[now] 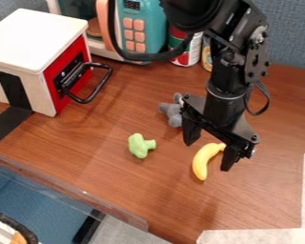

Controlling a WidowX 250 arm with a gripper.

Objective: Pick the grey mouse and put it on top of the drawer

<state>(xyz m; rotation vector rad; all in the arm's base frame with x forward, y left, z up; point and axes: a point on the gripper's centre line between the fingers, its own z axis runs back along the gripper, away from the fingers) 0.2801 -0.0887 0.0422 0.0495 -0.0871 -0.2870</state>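
While most of the frame is taken up by the brown wooden table (pixel 116 176), its right half is crossed by the black robot arm (pixel 228 71), which is let in from the top edge. In the upper left, the drawer unit (pixel 37 31) is placed, with a white top and a red front; by its black handle (pixel 99 88) the table is overhung. At the top, left of centre, a teal toy microwave (pixel 142 24) with pink buttons is set behind the table's open area. Just right of centre, the black gripper (pixel 209 153) is pointed downward. Its fingers are parted widely, and nothing is seen to be gripped. Beside the microwave, a red and white can (pixel 190 51) is stood upright, partly covered by the arm's cable. In the lower middle, right of centre, a yellow banana (pixel 203 163) is laid on the table, its upper end seen between the fingers. Slightly above the middle of the frame, the grey mouse (pixel 173 113) is found on the table, well apart from the drawer unit and partly hidden by the gripper; whether it is touched by the gripper cannot be told. Nearer the centre's lower left, a small green toy (pixel 139 145) is placed.
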